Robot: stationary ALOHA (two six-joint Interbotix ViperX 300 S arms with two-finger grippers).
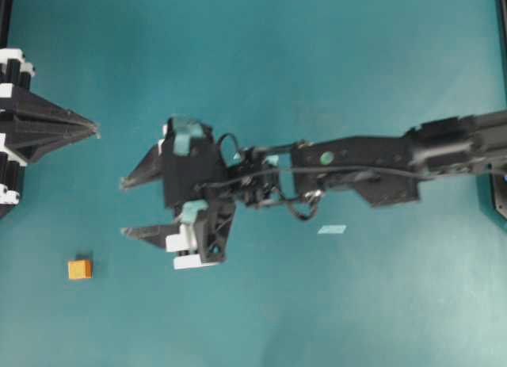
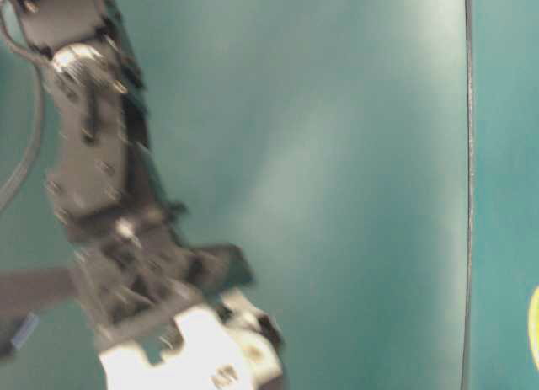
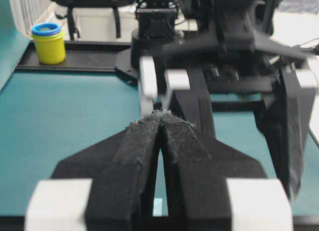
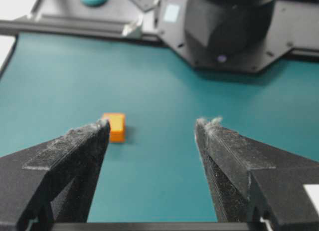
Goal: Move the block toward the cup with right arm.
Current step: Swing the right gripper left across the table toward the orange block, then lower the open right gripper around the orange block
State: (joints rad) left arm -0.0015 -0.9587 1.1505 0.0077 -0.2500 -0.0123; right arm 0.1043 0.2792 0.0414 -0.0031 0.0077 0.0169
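The block (image 1: 79, 269) is a small orange cube on the teal table at the near left of the overhead view. My right gripper (image 1: 123, 208) reaches in from the right, open and empty, its fingertips up and to the right of the block. In the right wrist view the block (image 4: 114, 127) sits just beyond the left fingertip, at the left edge of the open gap of the gripper (image 4: 154, 125). My left gripper (image 1: 93, 129) is shut and empty at the left edge; it also shows in the left wrist view (image 3: 159, 116). The cup is out of the overhead view; a yellow sliver (image 2: 535, 327) at the table-level view's right edge may be it.
A pale tape piece (image 1: 332, 229) lies on the table under the right arm (image 1: 372, 165). A yellow jar with a blue rim (image 3: 48, 43) stands on a black tray beyond the table. The left arm's black base (image 4: 229, 26) stands beyond the block.
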